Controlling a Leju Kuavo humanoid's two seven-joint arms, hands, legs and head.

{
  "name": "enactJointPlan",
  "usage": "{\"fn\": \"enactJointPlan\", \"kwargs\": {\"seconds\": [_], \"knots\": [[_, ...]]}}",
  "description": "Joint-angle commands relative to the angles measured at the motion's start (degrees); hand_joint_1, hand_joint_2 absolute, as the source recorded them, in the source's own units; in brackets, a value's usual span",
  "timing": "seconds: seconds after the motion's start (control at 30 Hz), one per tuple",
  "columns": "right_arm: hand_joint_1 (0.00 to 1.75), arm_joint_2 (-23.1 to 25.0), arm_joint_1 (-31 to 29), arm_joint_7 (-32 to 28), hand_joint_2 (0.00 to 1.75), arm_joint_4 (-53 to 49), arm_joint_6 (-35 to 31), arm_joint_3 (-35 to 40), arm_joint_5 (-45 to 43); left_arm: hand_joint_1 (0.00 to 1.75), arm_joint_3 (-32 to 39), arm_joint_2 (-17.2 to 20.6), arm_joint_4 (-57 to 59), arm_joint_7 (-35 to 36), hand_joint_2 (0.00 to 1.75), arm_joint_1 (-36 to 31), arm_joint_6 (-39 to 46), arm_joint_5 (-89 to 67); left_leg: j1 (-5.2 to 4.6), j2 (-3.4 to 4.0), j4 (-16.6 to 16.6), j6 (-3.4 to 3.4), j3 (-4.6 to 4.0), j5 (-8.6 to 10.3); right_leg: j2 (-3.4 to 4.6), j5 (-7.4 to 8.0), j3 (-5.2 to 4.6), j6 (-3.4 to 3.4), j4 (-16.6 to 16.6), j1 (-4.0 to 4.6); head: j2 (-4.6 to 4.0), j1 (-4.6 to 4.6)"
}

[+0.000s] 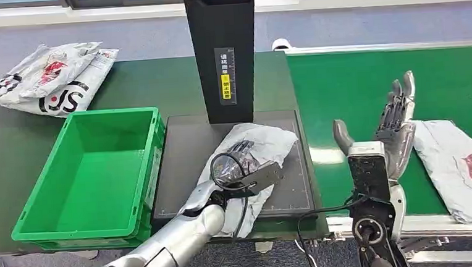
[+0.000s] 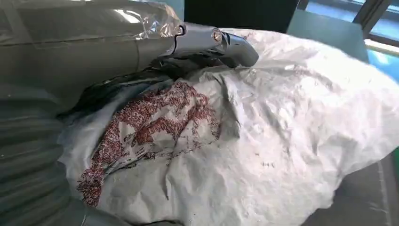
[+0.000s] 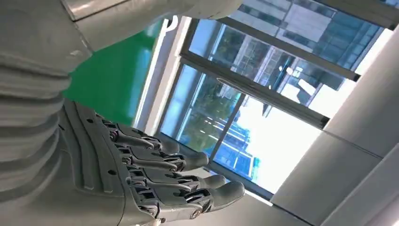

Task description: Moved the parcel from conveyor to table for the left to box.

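the left hand (image 1: 242, 158) rests open on the grey parcel (image 1: 265, 143) on the dark pad (image 1: 185, 155). the right hand (image 1: 389, 127) is open, fingers straight, holding nothing.

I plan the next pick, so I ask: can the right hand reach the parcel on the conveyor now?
Probably yes. The right hand is open and raised just beside the parcel on the green conveyor, and nothing lies between them.

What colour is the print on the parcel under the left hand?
Dark red on the grey-white parcel, clearest in the left wrist view.
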Motion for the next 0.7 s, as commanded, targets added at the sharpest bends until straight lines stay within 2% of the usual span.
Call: {"fn": "enactJointPlan", "kwargs": {"seconds": [0.03, 0.7], "knots": [[0.00, 0.94, -4.03, -0.02, 1.75, 4.60, -0.12, 1.12, -1.17, 1.75, 0.71, 1.44, 8.85, 3.48, 1.75, -3.52, 1.22, -6.65, 0.02, 0.25, -0.04, -0.01, 0.09, -0.03, 0.19, 0.04, 0.03, -0.04, -0.05, 0.03, 0.00, 0.00], [0.00, 0.77, -4.03, -0.73, 1.75, 5.36, 0.27, 1.00, -2.03, 1.75, 4.66, 2.63, 7.70, 3.77, 1.75, -3.49, 4.12, -12.57, 0.04, 0.27, -0.13, -0.02, 0.17, 0.03, 0.16, 0.10, 0.13, -0.08, -0.14, 0.06, 0.00, 0.00]]}}
